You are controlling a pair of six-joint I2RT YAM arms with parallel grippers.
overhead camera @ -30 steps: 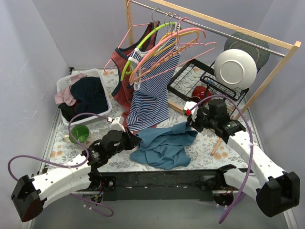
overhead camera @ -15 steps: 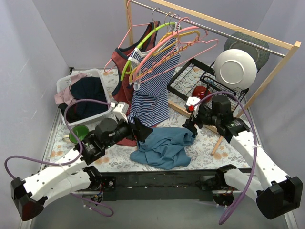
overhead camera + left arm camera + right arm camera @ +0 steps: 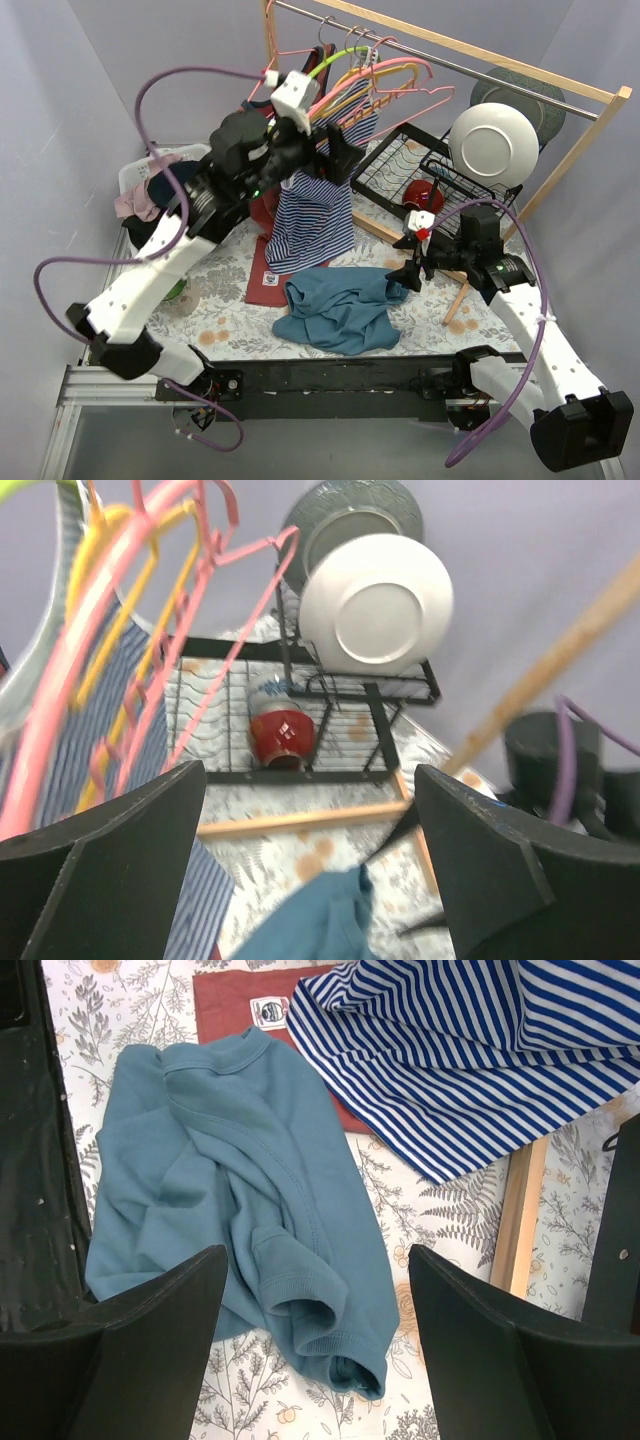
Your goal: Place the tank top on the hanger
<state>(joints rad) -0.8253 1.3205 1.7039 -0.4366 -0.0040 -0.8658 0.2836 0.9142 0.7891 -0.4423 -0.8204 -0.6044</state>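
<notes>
Has swung the left gripper (image 3: 335,152) up off the table within the last second, away from the plain teal-blue sleeveless fabric tank top (image 3: 340,305) and in among the hangers on the rail (image 3: 450,60). Holds its fingers spread wide on nothing, with the thin light-pink clothes hanger (image 3: 240,630) just left of the gap in the wrist view, not yet gripped. Has eased the right gripper (image 3: 412,275) open and slightly up near the tank top's right edge. Keeps those fingers apart too, hovering above the cloth, pinching nothing. Leaves the tank top crumpled on the flowered table cover (image 3: 440,1210), beside the hem of the hanging navy-and-white striped top (image 3: 480,1050). Points, probably, to fetching a hanger first, garment after. Shows only one label: a small white patch (image 3: 268,1010) on the brick-red top (image 3: 225,1005), its print too small to read.
</notes>
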